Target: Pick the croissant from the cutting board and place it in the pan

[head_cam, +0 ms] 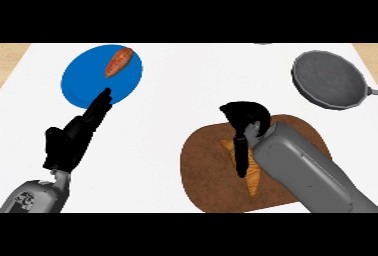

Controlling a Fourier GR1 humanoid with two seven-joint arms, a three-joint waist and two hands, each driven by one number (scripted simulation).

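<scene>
So the croissant (249,170) is lying on the brown cutting board (210,165), and the right hand (244,120) is right on top of it, fingers curled down over its upper end, with one dark finger running along the pastry's length. Can't tell if it's actually pinching it or just covering it, since the hand and grey forearm hide most of it. The pan (328,80) sits well apart, up at the far right of the white counter (184,90), nothing in it. Over on the left, the left hand (77,135) is open, fingers straight, tips reaching the near edge of a blue plate (85,85) that has a brownish sweet potato-looking thing (118,62) on it.
</scene>
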